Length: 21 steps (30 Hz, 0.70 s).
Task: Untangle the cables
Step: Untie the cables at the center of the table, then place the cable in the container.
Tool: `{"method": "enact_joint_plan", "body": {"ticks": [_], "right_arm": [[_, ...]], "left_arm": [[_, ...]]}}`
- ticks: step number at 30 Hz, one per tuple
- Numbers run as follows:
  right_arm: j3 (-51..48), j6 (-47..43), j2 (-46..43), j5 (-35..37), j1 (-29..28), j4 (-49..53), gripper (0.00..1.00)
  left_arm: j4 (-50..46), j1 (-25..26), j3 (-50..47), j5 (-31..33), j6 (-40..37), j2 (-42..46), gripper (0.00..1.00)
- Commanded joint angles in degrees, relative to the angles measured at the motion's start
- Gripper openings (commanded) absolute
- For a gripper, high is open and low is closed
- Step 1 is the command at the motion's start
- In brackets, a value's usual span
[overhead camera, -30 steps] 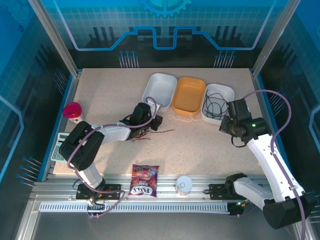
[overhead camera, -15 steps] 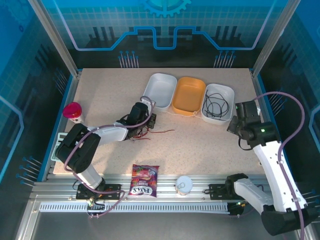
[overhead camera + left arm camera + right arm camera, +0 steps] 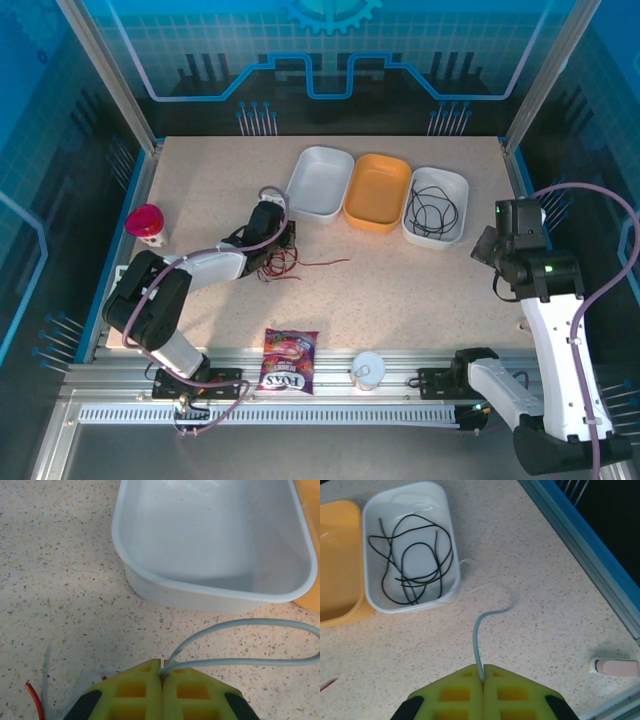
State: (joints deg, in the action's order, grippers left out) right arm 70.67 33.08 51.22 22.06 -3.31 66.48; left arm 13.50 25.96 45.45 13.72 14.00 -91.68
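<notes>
Both my pincers are shut tight on whitish cable (image 3: pixel 475 640): the left pincer (image 3: pixel 161 669) just beside an empty white tub (image 3: pixel 200 592), the right pincer (image 3: pixel 483 672) near the tub (image 3: pixel 365 555) holding black cable (image 3: pixel 413 586). Red cables (image 3: pixel 285 264) lie loose on the counter (image 3: pixel 400 290) by my left pincer.

Two robot arms stand side by side. The left arm (image 3: pixel 215 266) and the right arm (image 3: pixel 558 340) look the same: smooth white tubes with chunky black joints between them. A soft pale-purple hose (image 3: pixel 590 187) loops along each arm like a long noodle. Each arm grows out of a black base (image 3: pixel 470 362) with a flat black plate under it. A tiny green light (image 3: pixel 548 268) glows on a black part of the right arm. The left gripper (image 3: pixel 161 666) and the right gripper (image 3: pixel 483 670) each have two yellow-green fingers (image 3: pixel 132 692). The fingers have square holes in them, like a waffle, and a black patch at each outer corner.
</notes>
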Motion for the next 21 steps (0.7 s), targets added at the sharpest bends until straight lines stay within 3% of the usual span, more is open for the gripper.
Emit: {"method": "enact_joint_plan", "body": {"ticks": [1,7,15,21], "right_arm": [[1.73,-1.64,1.02,-6.43,0.2,0.3,0.0],[2.19,-1.44,2.88,-11.19,-4.07,-4.1,0.0],[10.9,-2.37,10.72,-4.44,-16.38,-7.16,0.0],[19.28,-5.38,19.14,-1.34,-20.78,-9.65,0.0]], "left_arm": [[-1.63,-0.38,-0.29,-0.96,1.59,2.12,0.0],[-2.83,-0.38,-0.63,-5.98,1.99,4.55,0.0],[-2.77,-0.38,-2.83,-10.52,3.51,10.55,0.0],[-3.13,-0.38,-3.54,-12.23,4.45,13.07,0.0]]}}
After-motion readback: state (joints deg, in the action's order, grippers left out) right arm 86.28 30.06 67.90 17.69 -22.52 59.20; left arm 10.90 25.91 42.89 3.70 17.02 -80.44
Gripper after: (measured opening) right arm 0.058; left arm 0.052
